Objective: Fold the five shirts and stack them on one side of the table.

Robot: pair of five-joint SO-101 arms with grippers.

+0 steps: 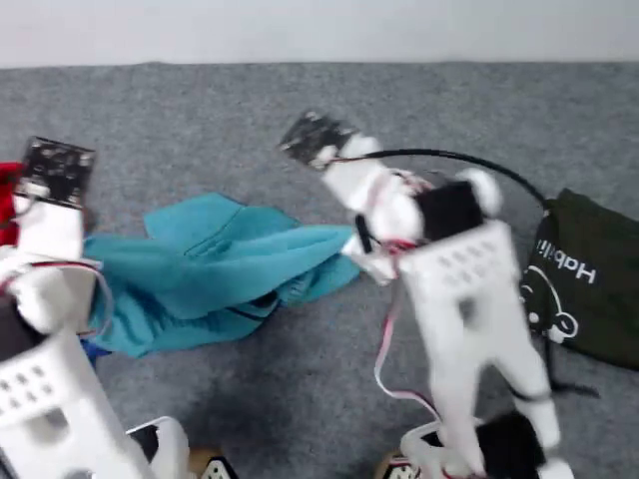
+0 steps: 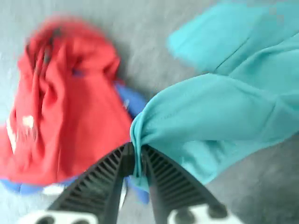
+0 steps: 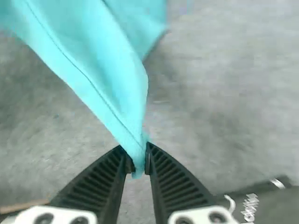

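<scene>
Two pinches on one teal shirt (image 1: 220,269), left gripper (image 2: 135,156) clamped on a bunched end, right gripper (image 3: 137,161) clamped on another, cloth across middle of table (image 1: 200,120), red shirt (image 2: 65,102) over blue shirt (image 2: 133,100) by left edge, dark shirt (image 1: 589,289) at right edge
</scene>
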